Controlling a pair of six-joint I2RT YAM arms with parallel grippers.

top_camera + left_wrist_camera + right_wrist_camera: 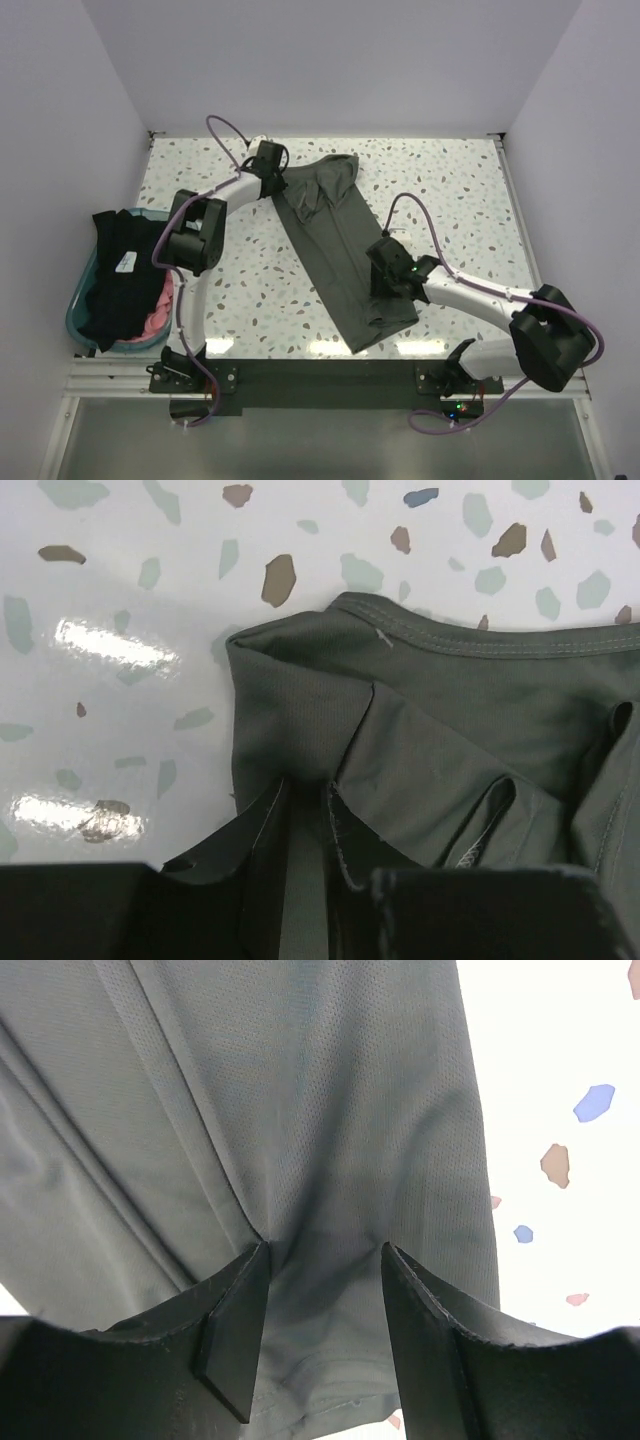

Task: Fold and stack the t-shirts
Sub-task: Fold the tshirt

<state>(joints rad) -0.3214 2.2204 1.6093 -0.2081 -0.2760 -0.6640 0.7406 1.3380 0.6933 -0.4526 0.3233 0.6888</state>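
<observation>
The dark olive-green t-shirt [340,235] lies folded into a long strip, running diagonally from the far middle of the table toward the near edge. My left gripper [270,162] is at its far left end, by the collar, and its jaws are part open around a fold of the olive cloth [420,730]; the grip point shows in the left wrist view [305,790]. My right gripper [385,278] is part shut, with both fingertips around a bit of the shirt near its hem [325,1250]; the cloth [300,1080] puckers between them. The black t-shirt [120,270] and the pink t-shirt [158,305] lie in the tub.
A teal plastic tub [72,312] stands off the table's left edge, with the black shirt draped over it. The speckled white table [460,190] is walled at the back and both sides. The arm bases sit on a dark rail [320,385] at the near edge.
</observation>
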